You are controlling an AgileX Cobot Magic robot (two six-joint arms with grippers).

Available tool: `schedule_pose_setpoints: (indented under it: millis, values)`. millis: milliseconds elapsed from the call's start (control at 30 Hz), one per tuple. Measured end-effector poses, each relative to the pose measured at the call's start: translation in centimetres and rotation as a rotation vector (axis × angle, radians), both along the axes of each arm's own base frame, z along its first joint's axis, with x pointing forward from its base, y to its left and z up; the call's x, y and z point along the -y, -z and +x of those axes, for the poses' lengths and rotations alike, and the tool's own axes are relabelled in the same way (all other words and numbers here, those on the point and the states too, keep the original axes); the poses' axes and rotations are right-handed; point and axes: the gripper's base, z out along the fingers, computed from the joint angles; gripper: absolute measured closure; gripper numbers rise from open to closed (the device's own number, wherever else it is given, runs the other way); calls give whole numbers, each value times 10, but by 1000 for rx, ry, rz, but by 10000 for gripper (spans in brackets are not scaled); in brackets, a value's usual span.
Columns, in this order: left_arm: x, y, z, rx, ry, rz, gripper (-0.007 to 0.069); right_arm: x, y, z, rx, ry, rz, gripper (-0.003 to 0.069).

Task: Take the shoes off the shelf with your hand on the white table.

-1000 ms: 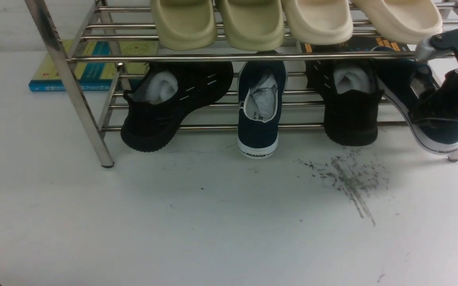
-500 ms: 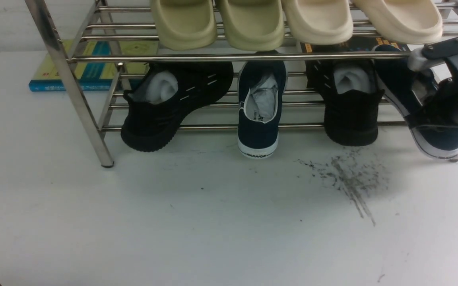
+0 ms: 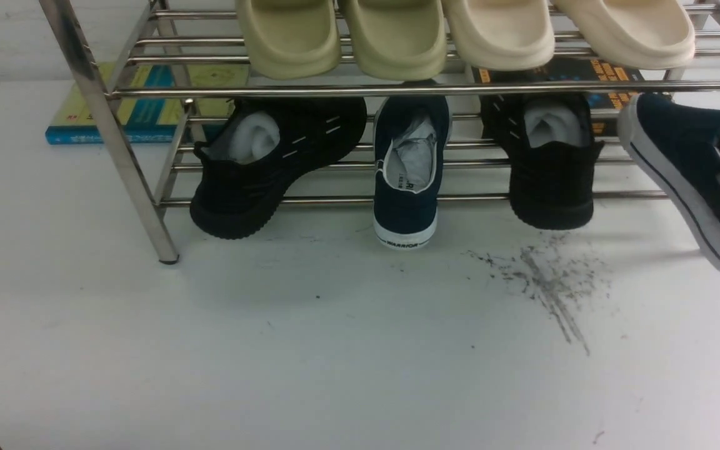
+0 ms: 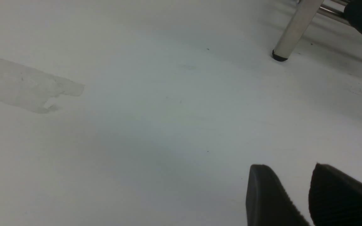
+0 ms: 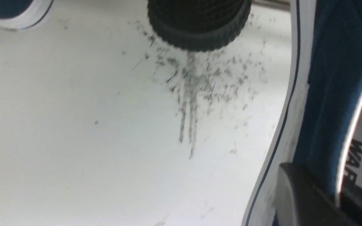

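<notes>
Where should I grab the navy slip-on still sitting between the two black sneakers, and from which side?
Probably best by the side wall of the heel opening on the navy slip-on, coming from the front and above: its heel overhangs the shelf's lower front rail, and the open collar leaves room for one jaw inside.

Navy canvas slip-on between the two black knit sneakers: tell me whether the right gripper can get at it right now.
Probably not: the right gripper is clamped on the other navy slip-on. This one's heel, facing out from the chrome rack, looks unobstructed.
</notes>
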Motion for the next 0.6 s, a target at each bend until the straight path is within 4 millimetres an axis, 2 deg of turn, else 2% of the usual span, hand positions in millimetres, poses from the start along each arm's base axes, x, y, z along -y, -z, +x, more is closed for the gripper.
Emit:
schedule_pose_setpoints:
  millis: [167,300,400,500,600]
  values:
    - [0,0,0,0,0,0,383,-9,-25,-47,-76,-74,78,638]
    - [0,0,0,1,0,0,383,-20,-35,-65,-49,-109,207,638]
    - [0,0,0,1,0,0,383,-31,-30,-80,-52,-157,258,638]
    - [0,0,0,1,0,1,383,-46,-15,-102,-117,-219,289,638]
    - [0,0,0,1,0,1,383,-60,1,-115,-201,-244,284,638]
